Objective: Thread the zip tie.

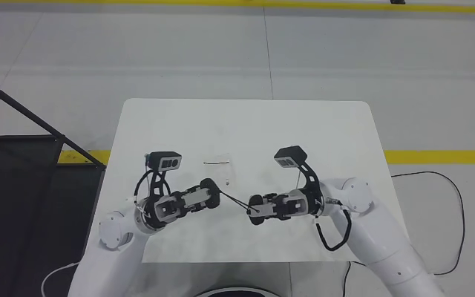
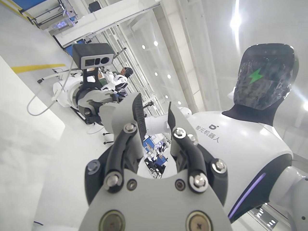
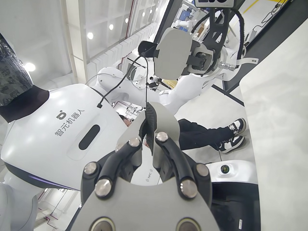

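Right gripper is clamped on the zip tie: pads pressed together, with the thin black strap coming straight out from between the fingertips. The strap runs to the left gripper, meets its black fingertip, bends sharply and curves back to the free end. There the head hangs loose in the air. So the tie makes a narrow V: apex at the left gripper's tip, one leg in the right gripper, the other leg free. Left gripper's fingers stand apart in its own wrist view, background visible through the gap. Can't tell whether the tie is nipped at the very tip or just hooked over one finger. Top view: the two grippers point at each other, tips near but apart, and the strap spans the gap between them at a slant. All of this is held above the worktop, about midway between its left and right edges and closer to the robot-side edge than the far one. A small clear item lies on the worktop just beyond the left gripper toward the far edge; too small to identify.
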`<move>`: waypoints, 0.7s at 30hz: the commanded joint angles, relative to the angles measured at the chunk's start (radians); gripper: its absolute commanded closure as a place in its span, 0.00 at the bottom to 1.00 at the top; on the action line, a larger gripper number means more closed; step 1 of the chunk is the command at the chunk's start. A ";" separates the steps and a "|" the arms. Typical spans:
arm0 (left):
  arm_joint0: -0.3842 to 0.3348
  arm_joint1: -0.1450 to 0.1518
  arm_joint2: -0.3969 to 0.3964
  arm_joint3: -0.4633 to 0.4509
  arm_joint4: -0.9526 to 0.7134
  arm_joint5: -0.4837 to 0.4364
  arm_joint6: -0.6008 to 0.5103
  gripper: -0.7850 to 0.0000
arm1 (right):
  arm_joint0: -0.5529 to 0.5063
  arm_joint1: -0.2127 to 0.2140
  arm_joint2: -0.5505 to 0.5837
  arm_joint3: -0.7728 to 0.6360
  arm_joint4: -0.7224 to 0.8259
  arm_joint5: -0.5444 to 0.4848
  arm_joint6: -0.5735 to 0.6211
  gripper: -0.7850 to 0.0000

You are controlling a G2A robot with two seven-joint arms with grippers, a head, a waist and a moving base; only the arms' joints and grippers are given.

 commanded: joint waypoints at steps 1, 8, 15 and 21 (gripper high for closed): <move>-0.001 0.000 0.002 0.001 0.003 -0.001 0.004 0.71 | 0.000 -0.001 0.000 0.001 -0.001 0.000 0.000 1.00; -0.004 0.003 0.007 0.003 0.013 -0.005 0.012 0.77 | 0.001 -0.004 0.002 0.004 -0.004 0.004 0.004 1.00; -0.004 0.005 0.009 0.002 0.015 -0.008 0.018 0.80 | -0.001 -0.006 0.004 0.003 -0.010 0.008 0.008 1.00; -0.006 0.007 0.010 0.000 0.009 -0.004 0.030 0.73 | -0.002 -0.008 0.006 0.002 -0.014 0.012 0.012 1.00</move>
